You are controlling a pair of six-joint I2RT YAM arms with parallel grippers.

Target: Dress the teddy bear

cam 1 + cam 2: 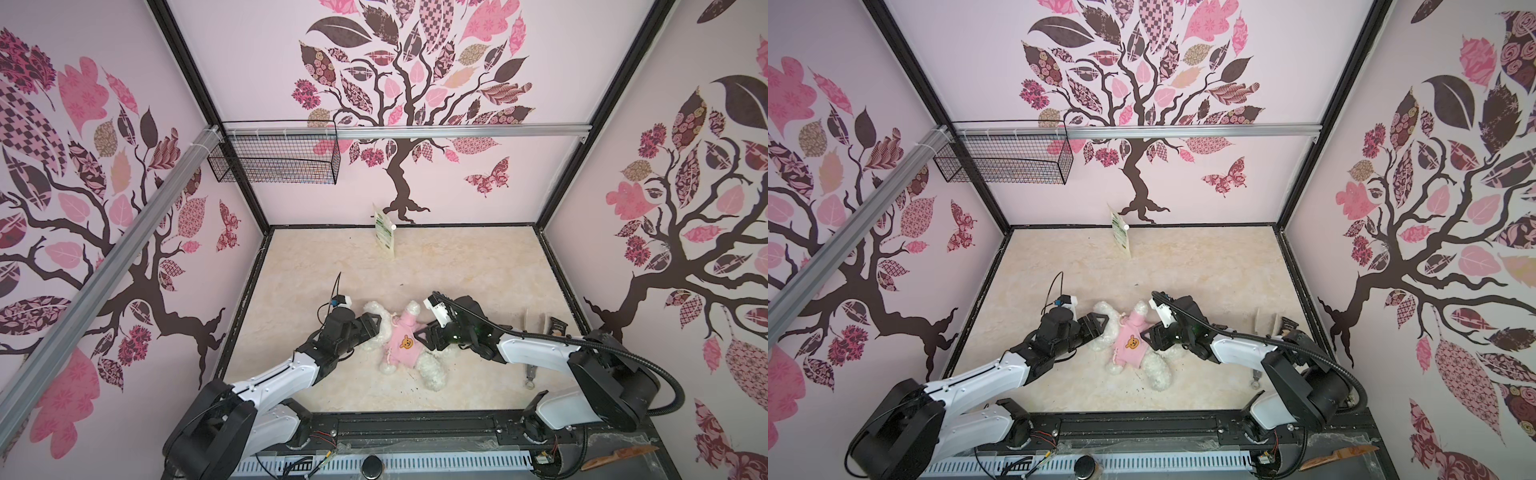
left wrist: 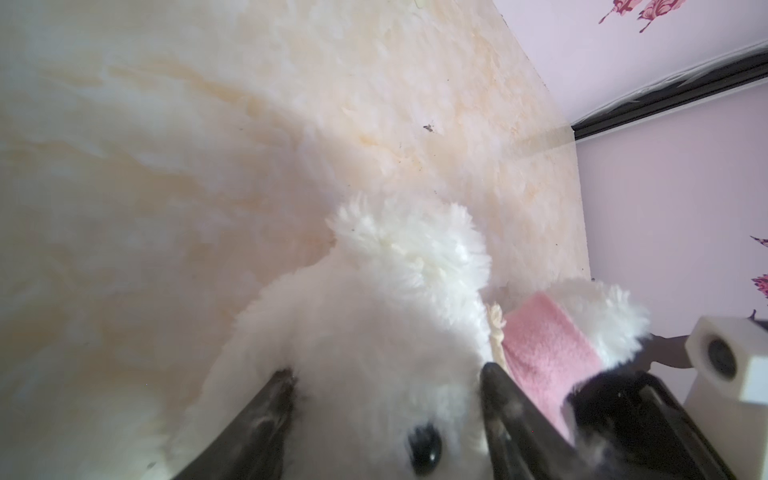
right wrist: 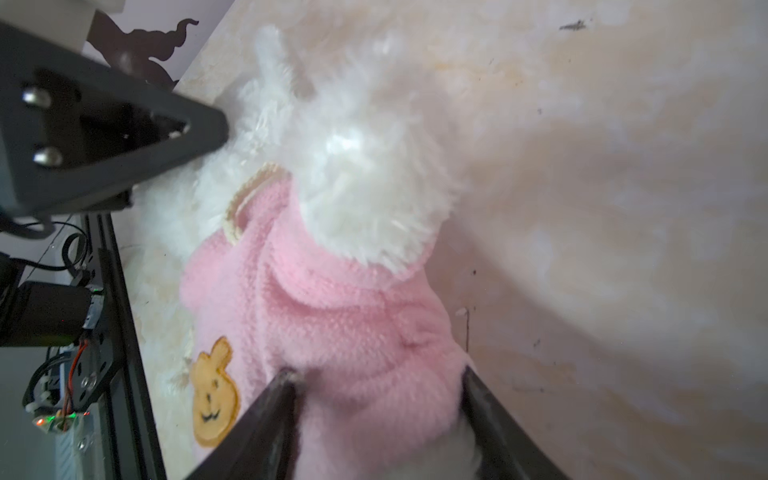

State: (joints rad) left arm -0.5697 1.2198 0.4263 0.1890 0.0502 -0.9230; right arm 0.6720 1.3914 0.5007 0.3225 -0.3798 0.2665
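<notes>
Teddy bear (image 1: 432,365) seemingly between jaws

Both top views look down from high over the near edge of the table (image 1: 457,266), facing the back wall, nearly the same picture. Each wrist camera sits just behind its own fingers, very close. The left wrist one looks along the left gripper (image 2: 386,390) at the teddy bear (image 2: 374,324); the right wrist one looks along the right gripper (image 3: 378,390) at the same bear. All four share bear and tabletop.
</notes>
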